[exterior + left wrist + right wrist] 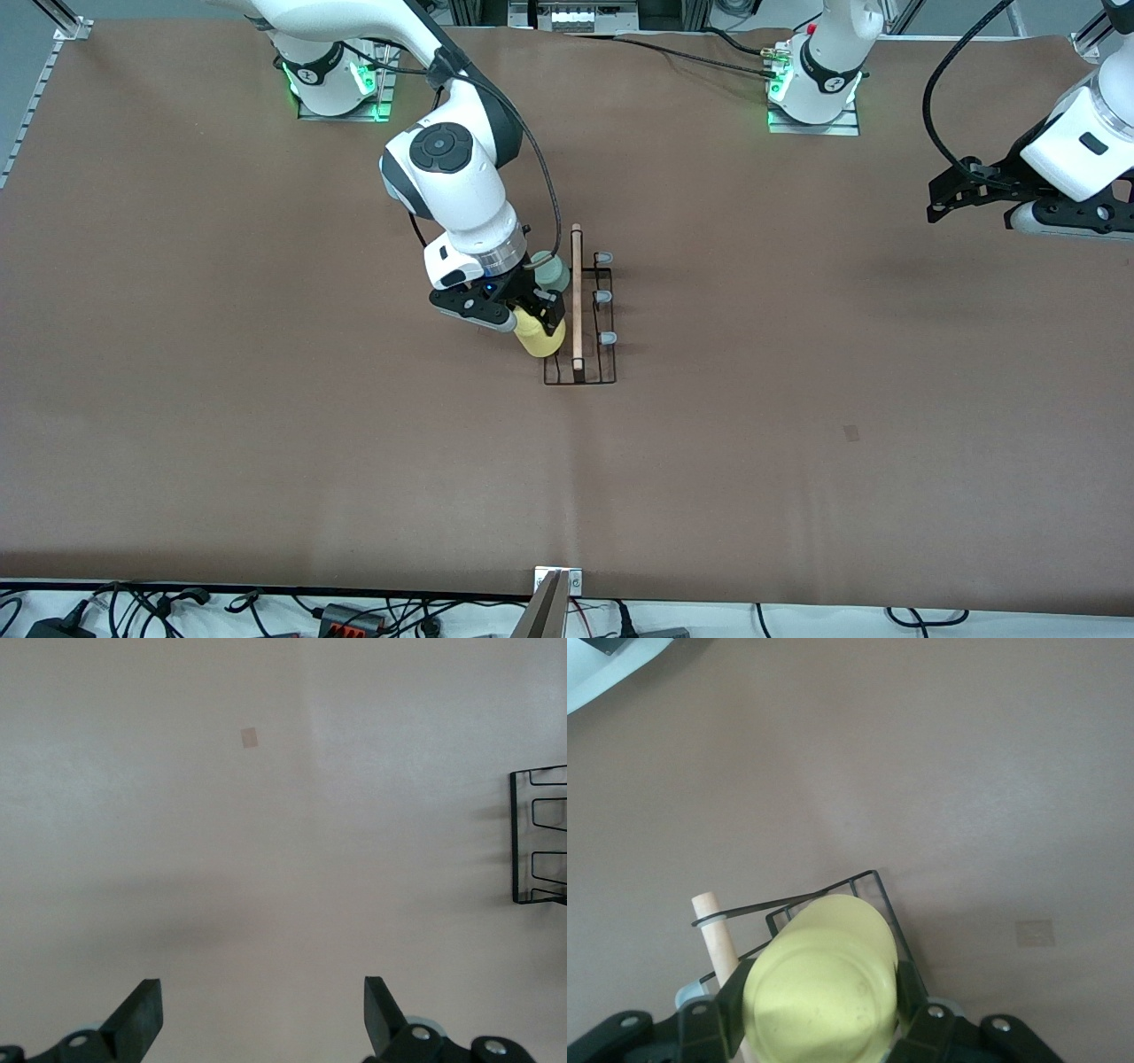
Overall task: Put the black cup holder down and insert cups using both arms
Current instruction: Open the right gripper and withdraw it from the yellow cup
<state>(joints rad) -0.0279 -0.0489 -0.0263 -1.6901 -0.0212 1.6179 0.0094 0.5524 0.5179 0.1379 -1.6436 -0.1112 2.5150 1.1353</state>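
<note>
The black cup holder (580, 379) stands mid-table, its pale wooden rod (577, 297) on top and three grey-blue peg tips (602, 297) bare on the side toward the left arm's end. A pale grey-green cup (553, 271) sits on a peg on the other side. My right gripper (539, 312) is shut on the yellow cup (540, 338), held bottom-up over the rack beside the rod. In the right wrist view the fingers (731, 1005) clamp the yellow cup (819, 979) above the rack (868, 881). My left gripper (939, 199) waits open and empty (263, 1010) at the table's end. The light blue cup is out of view.
A small tape mark (851, 432) lies on the brown table between the rack and the left arm's end, nearer to the front camera. A metal clamp (558, 585) and cables sit along the front edge. The rack's end shows in the left wrist view (532, 850).
</note>
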